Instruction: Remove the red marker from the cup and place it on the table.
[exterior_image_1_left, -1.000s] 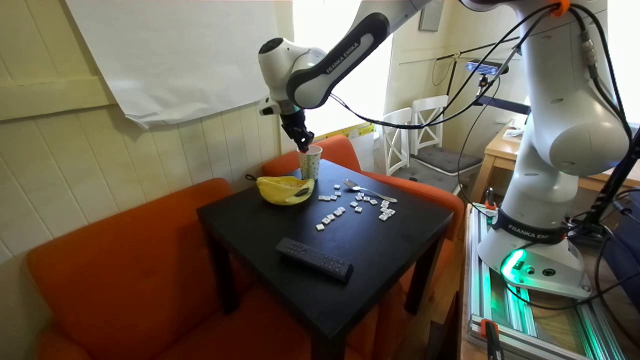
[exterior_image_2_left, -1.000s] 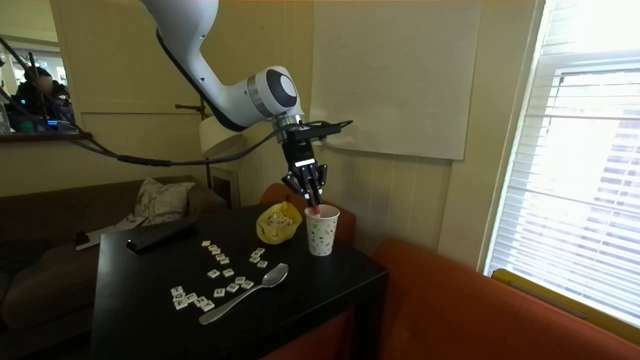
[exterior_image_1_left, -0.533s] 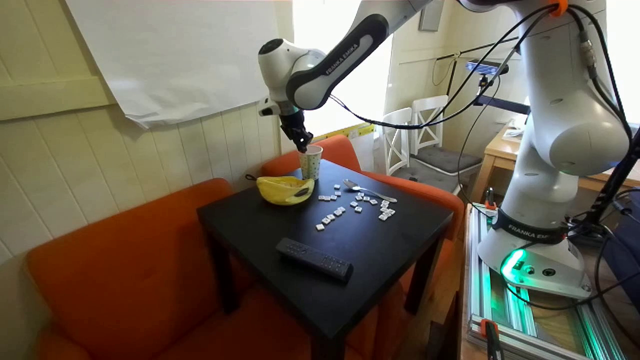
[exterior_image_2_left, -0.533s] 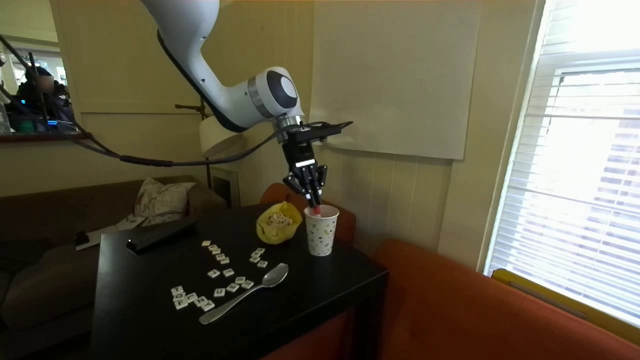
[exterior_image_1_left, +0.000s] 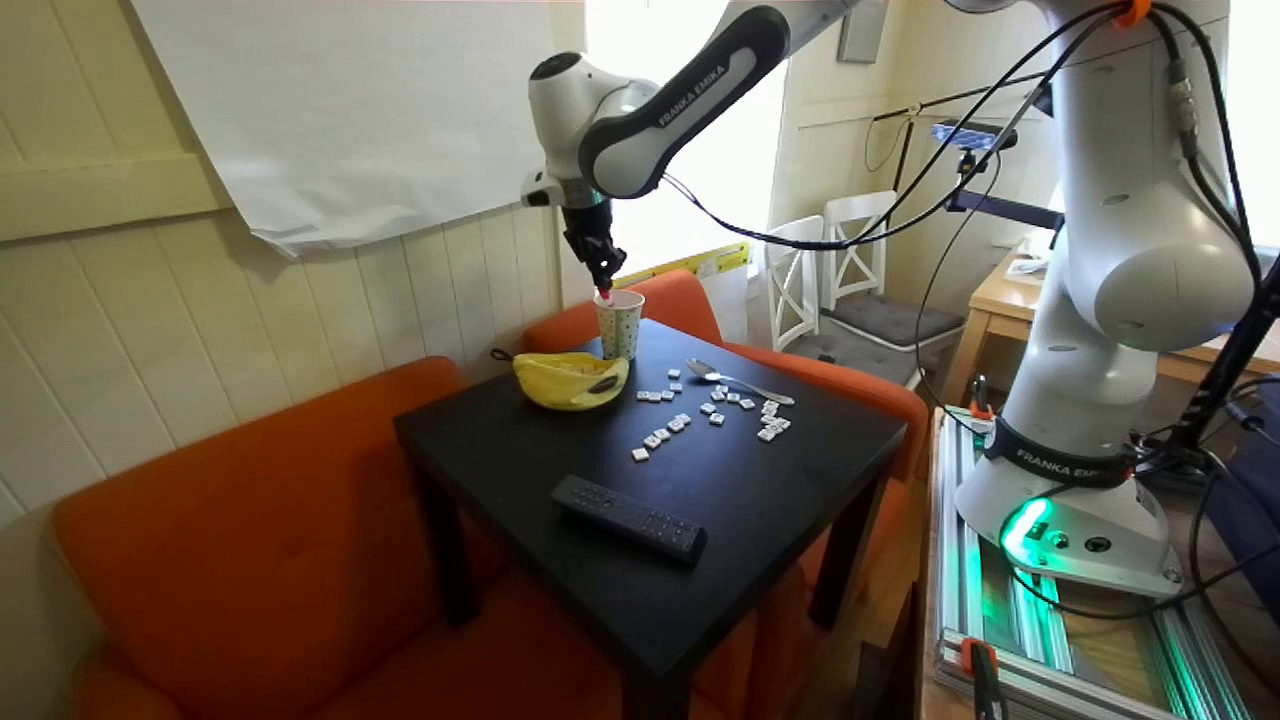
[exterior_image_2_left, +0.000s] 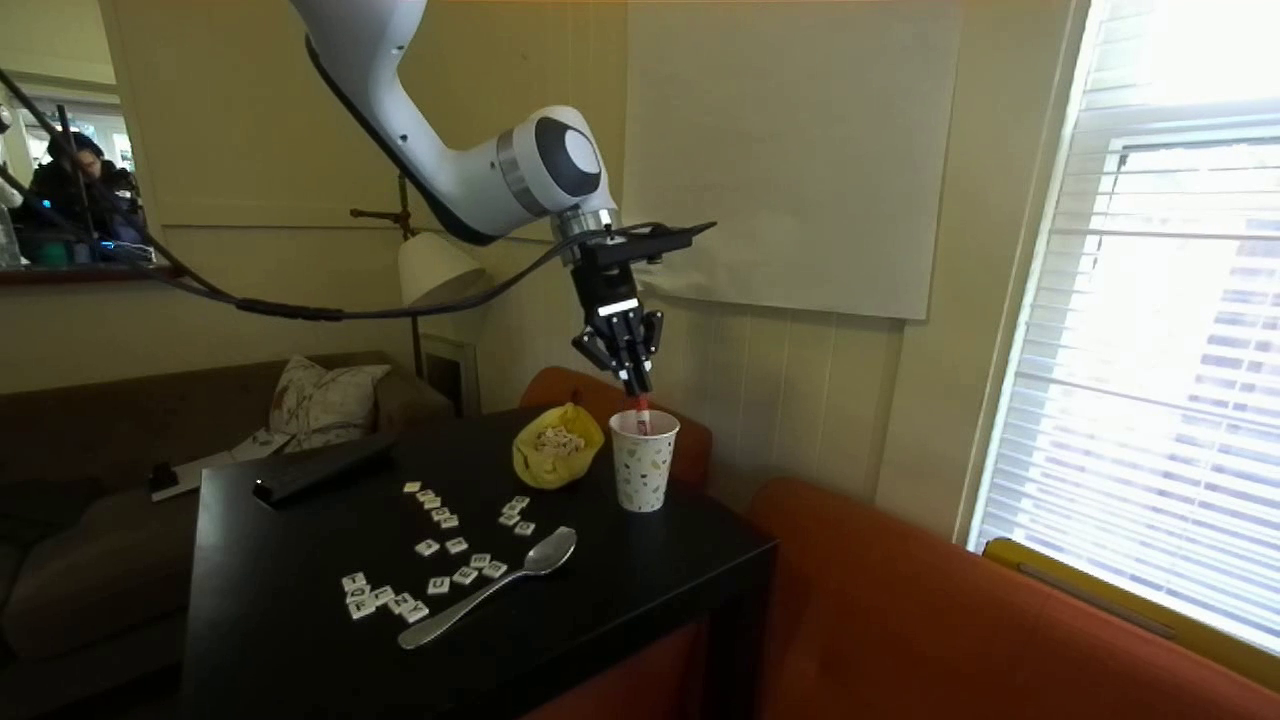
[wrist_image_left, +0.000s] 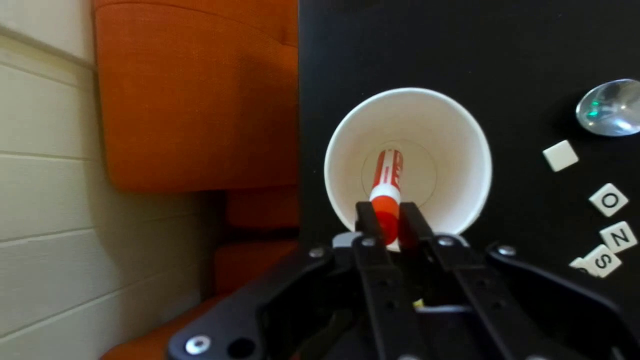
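Observation:
The cup is a white paper cup with a speckled pattern. It stands upright near a corner of the black table (exterior_image_1_left: 560, 460) in both exterior views (exterior_image_1_left: 620, 335) (exterior_image_2_left: 642, 470), and I look down into it in the wrist view (wrist_image_left: 462, 150). My gripper (wrist_image_left: 386, 215) is above the cup's rim, its fingers closed around the red cap of the red-and-white marker (wrist_image_left: 388, 172). The gripper (exterior_image_2_left: 637, 390) also shows in an exterior view, with the marker (exterior_image_2_left: 642, 415) hanging from it. The marker's lower part is still inside the cup, hidden there by the front wall.
A yellow banana-shaped pouch (exterior_image_1_left: 570, 382) sits close beside the cup. A spoon (exterior_image_2_left: 490, 590), several white letter tiles (exterior_image_2_left: 465, 575) and a black remote (exterior_image_1_left: 630, 520) lie on the table. The orange sofa (exterior_image_1_left: 260, 560) and the wall are close behind the cup.
My gripper has risen from the cup's rim and the marker has come up with it, showing more of its length. The cup and table items have not moved.

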